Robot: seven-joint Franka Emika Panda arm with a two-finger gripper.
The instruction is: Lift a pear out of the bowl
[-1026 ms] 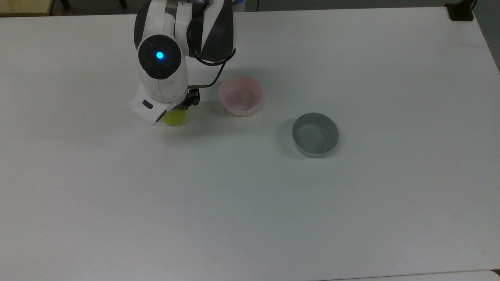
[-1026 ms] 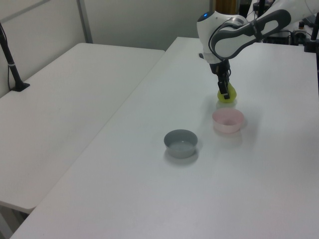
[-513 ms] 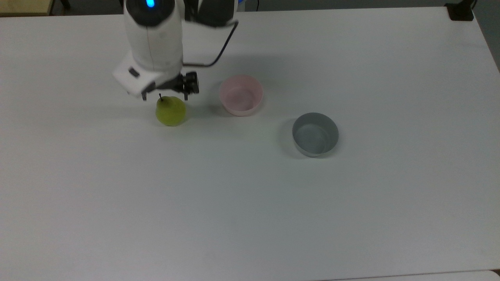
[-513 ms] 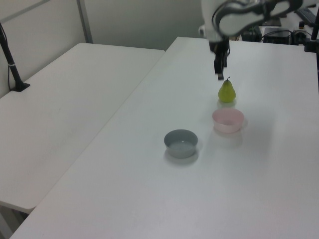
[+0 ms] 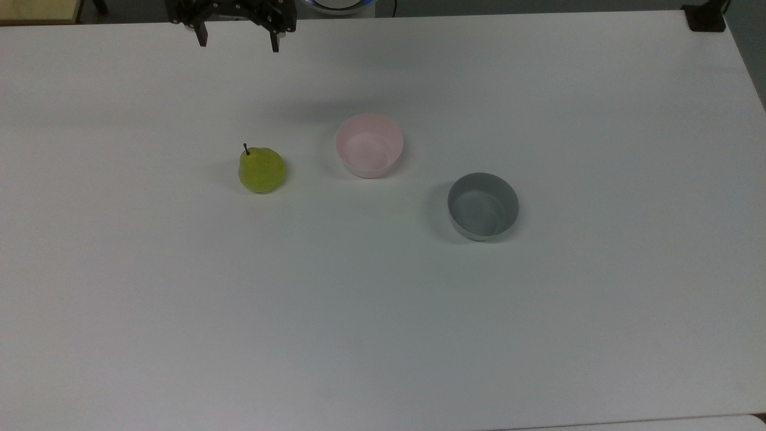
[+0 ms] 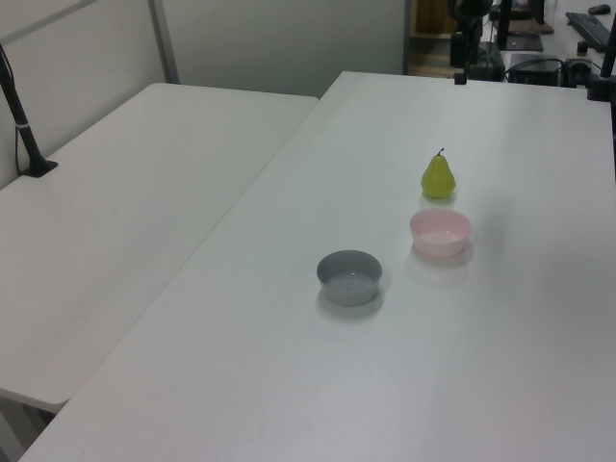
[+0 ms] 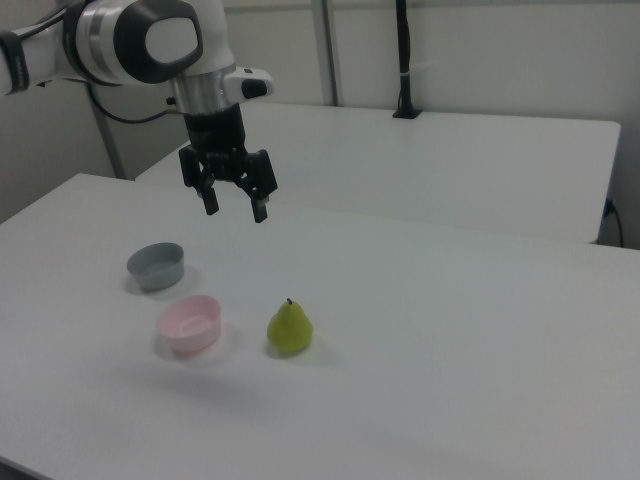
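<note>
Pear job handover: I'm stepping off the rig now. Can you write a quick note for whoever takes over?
Hand: open, empty, raised well above the table.
Pear: upright on the table, out of the pink bowl, beside it on the top view's left, not touching.
Pink bowl: empty. Grey bowl: empty, apart from both.
Done: pear is out of the bowl and set down.
Left: probably nothing; confirm whether the pear should be held.

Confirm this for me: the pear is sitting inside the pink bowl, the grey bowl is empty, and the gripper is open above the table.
Not quite. The pear is not in the pink bowl; it stands upright on the table beside it, apart from it, as the right view shows. The rest holds: the grey bowl is empty, and the gripper hangs open above the table.
</note>
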